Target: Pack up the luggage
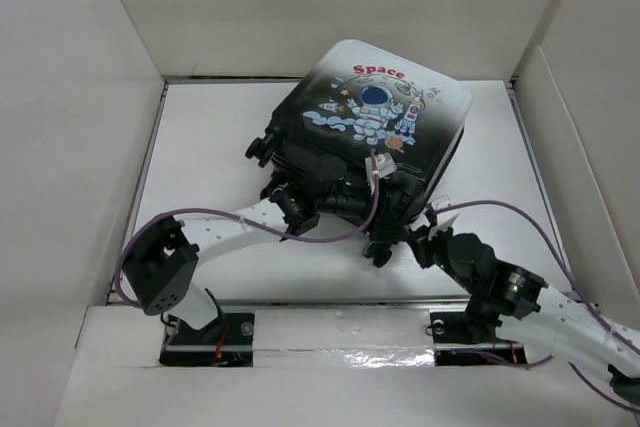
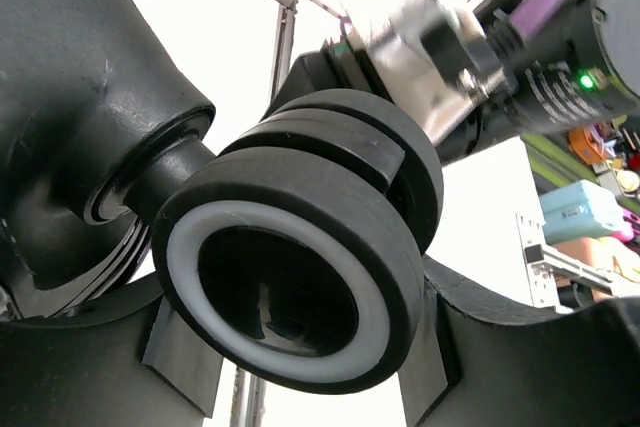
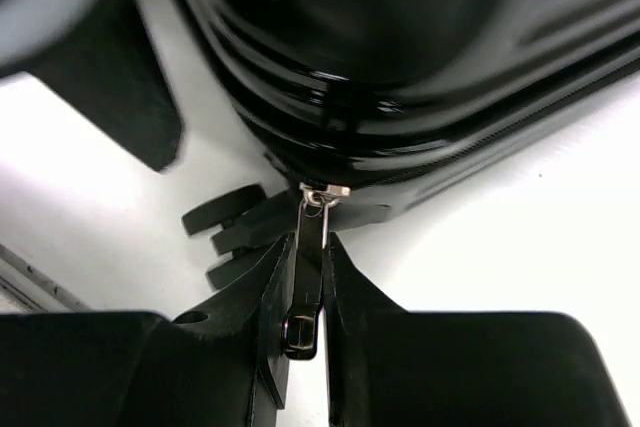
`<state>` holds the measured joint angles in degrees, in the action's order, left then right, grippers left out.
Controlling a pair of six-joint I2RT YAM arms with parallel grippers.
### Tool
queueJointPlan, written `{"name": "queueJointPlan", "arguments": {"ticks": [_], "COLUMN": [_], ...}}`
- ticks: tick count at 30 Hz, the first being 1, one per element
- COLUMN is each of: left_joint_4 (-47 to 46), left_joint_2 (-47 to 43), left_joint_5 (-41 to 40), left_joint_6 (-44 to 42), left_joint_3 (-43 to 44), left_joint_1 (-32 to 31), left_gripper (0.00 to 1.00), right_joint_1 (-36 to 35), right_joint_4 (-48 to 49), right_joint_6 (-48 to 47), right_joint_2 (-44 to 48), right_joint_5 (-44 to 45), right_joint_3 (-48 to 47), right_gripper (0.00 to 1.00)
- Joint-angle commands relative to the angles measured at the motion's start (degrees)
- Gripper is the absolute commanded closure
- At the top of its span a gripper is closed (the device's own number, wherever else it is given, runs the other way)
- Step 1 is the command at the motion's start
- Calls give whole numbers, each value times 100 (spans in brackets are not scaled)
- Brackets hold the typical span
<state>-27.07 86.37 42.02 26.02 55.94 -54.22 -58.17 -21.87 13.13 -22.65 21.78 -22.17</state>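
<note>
The luggage point(image 1: 370, 107), glossy black fading to white with an astronaut and red "Space" print, is lying closed on the table point(image 1: 210, 127). At its near edge the right gripper point(image 3: 308, 252) is pinching the zipper pull point(image 3: 300, 332), and the left gripper point(image 2: 300, 347) is part open around a black-and-white wheel point(image 2: 290, 267).

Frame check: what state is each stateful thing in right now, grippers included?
luggage: shut, lying flat, astronaut print up.
zipper pull: pinched, stretched out from the shell.
wheel: between the left gripper's fingers.
left gripper: part open around wheel.
right gripper: shut on zipper pull.
</note>
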Motion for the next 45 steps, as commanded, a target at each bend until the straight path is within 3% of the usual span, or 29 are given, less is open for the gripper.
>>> {"name": "queueJointPlan", "arguments": {"ticks": [1, 4, 9, 11, 13, 14, 15, 17, 18, 20, 26, 29, 33, 36, 38, 39, 40, 42, 44, 45], "left_joint_4": [-1116, -1143, -1064, -1055, -897, -853, -557, -38, 670, 1499, 1265, 1529, 2176, 3308, 3637, 3613, 3517, 2809, 2445, 2348], "left_joint_2": [432, 547, 443, 285, 75, -14, -119, -391, -436, -410, -1454, -2228, -3177, -3696, -4126, -4285, -4565, -4646, -4165, -3911], "left_joint_5": [-1443, -1346, -1284, -1336, -1477, -1547, -1635, -2432, -3462, -4059, -4657, -5291, -5660, -6178, -6093, -5813, -5602, -4953, -3881, -3581], "left_joint_6": [333, 412, 500, 571, 623, 641, 624, 449, 361, 412, 632, 737, 913, 1246, 1554, 1625, 1669, 1485, 1476, 1485], "left_joint_3": [610, 812, 752, 436, 51, -100, -240, -531, -575, -663, -2042, -2403, -2466, -2325, -2325, -2342, -2377, -2412, -2282, -2185], "left_joint_1": [588, 474, 421, 421, 560, 631, 710, 824, 877, 1157, 1738, 1801, 2011, 2327, 2782, 2950, 3117, 3364, 3365, 3043], "left_gripper": [48, 52, 70, 69, 61, 56, 44, 32, 27, 26, 27, 38, 80, 89, 82, 65, 60, 60, 63, 65], "right_joint_1": [-502, -677, -871, -871, -871, -871, -819, -819, -819, -819, 102, 420, 938, 1018, 1018, 1018, 1018, 1018, 1018, 1018], "right_joint_4": [1511, 3374, 5655, 6902, 8496, 8671, 8630, 7736, 7324, 6977, 6195, 5993, 5624, 5465, 5500, 5509, 5518, 5535, 5632, 5649], "right_joint_6": [322, 445, 357, 401, 471, 489, 489, 498, 533, 533, 630, 595, 507, 524, 516, 498, 489, 454, 463, 472], "right_joint_2": [-474, -1546, -2646, -3068, -3358, -3429, -3352, -2941, -2781, -2552, -1831, -1576, -1259, -1031, -969, -978, -995, -1109, -1206, -1250], "right_joint_5": [-2642, -2820, -1873, -1181, -826, -842, -851, -772, -702, -544, -1261, -1623, -2194, -2511, -2556, -2660, -2705, -2828, -2872, -2933], "right_joint_3": [-262, 64, 248, 450, 941, 1039, 1083, 970, 926, 1056, 1215, 1268, 1312, 1373, 1479, 1497, 1514, 1540, 1567, 1567], "right_gripper": [100, 100, 100, 100, 100, 100, 100, 100, 100, 100, 100, 100, 100, 100, 100, 100, 100, 100, 100, 100]}}
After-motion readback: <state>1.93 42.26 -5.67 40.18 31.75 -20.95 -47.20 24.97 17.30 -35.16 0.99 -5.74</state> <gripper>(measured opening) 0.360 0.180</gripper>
